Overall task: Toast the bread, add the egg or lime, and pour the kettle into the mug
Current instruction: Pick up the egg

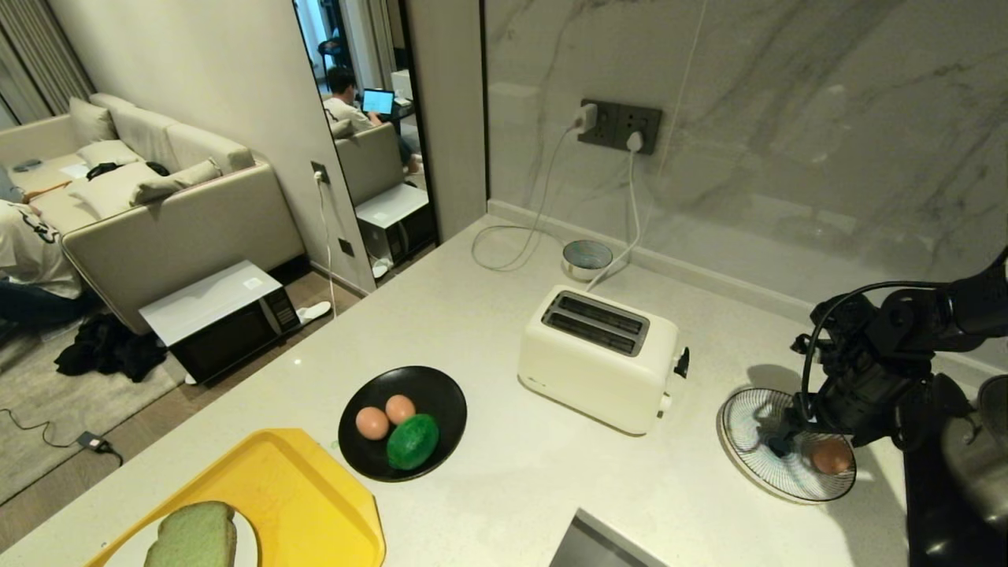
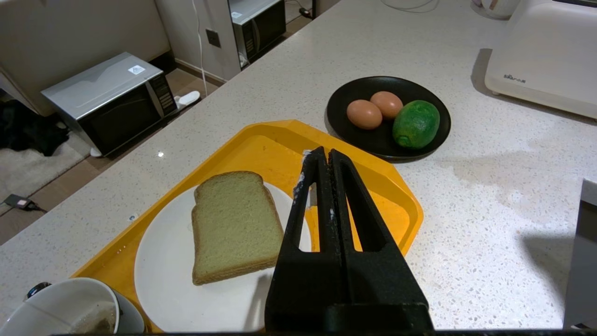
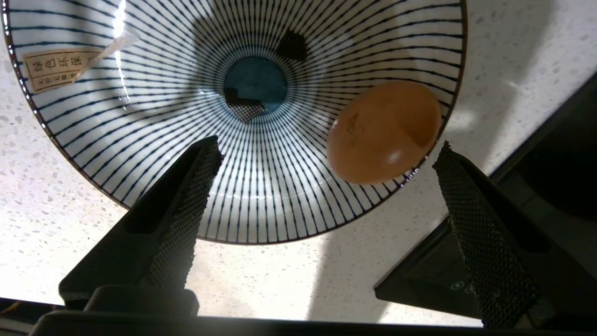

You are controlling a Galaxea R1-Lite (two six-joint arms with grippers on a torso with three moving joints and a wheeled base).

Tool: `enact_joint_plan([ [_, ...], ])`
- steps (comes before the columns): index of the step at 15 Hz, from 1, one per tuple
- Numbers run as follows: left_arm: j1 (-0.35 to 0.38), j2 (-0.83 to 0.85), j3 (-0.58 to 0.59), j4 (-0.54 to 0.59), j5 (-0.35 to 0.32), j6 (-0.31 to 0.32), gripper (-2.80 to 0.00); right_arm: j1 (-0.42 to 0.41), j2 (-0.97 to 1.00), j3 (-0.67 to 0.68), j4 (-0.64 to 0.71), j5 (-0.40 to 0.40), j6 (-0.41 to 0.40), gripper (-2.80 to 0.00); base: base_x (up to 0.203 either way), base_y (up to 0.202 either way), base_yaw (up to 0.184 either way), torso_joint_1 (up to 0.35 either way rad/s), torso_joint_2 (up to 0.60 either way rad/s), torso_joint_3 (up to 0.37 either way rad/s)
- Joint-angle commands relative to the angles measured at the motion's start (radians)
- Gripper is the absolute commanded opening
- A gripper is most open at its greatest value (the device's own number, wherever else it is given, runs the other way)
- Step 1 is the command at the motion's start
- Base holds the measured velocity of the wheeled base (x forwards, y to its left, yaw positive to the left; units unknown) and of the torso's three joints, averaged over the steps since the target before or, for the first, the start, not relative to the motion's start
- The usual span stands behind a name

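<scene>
A pinkish-brown egg (image 3: 383, 131) lies free near the rim of a blue-striped bowl (image 1: 748, 441), also seen as the egg (image 1: 831, 455) in the head view. My right gripper (image 3: 327, 147) hangs just above it, open, nothing between its fingers. Two more eggs (image 1: 372, 423) and the lime (image 1: 412, 442) sit in a black dish (image 1: 441, 394). The pale green bread (image 2: 233, 224) lies on a white plate (image 2: 196, 298) in a yellow tray (image 1: 315, 488). My left gripper (image 2: 322, 154) is shut and empty above the tray. The mug (image 2: 65, 308) shows beside the plate. The kettle is partly in view at the right edge of the head view.
A cream toaster (image 1: 598, 354) with two empty slots stands mid-counter, plugged into the wall socket (image 1: 622, 124). A black hob (image 1: 945, 512) lies right of the bowl. A small metal dish (image 1: 587, 258) sits by the wall. The counter edge runs along the left, with a microwave (image 1: 224, 319) on the floor below.
</scene>
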Motion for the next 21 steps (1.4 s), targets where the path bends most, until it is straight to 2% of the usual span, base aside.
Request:
enact_joint_plan([
  [1,0.001,0.0,0.0,0.0,0.0,-0.001,-2.8,-0.001,0.037,-0.027,0.003,0.005,0.001,0.0,0.0,0.0,0.0,0.0,0.0,0.0],
  [11,0.001,0.0,0.0,0.0,0.0,-0.001,-2.8,-0.001,0.018,0.003,0.046,0.007,0.022,0.0,0.0,0.0,0.0,0.0,0.0,0.0],
  [14,0.001,0.0,0.0,0.0,0.0,0.0,-2.8,0.002,0.024,0.004,0.046,0.048,0.022,0.0,0.0,0.0,0.0,0.0,0.0,0.0],
  [21,0.001,0.0,0.0,0.0,0.0,0.0,-2.8,0.003,0.04,-0.017,0.044,0.072,0.016,0.0,0.0,0.0,0.0,0.0,0.0,0.0],
])
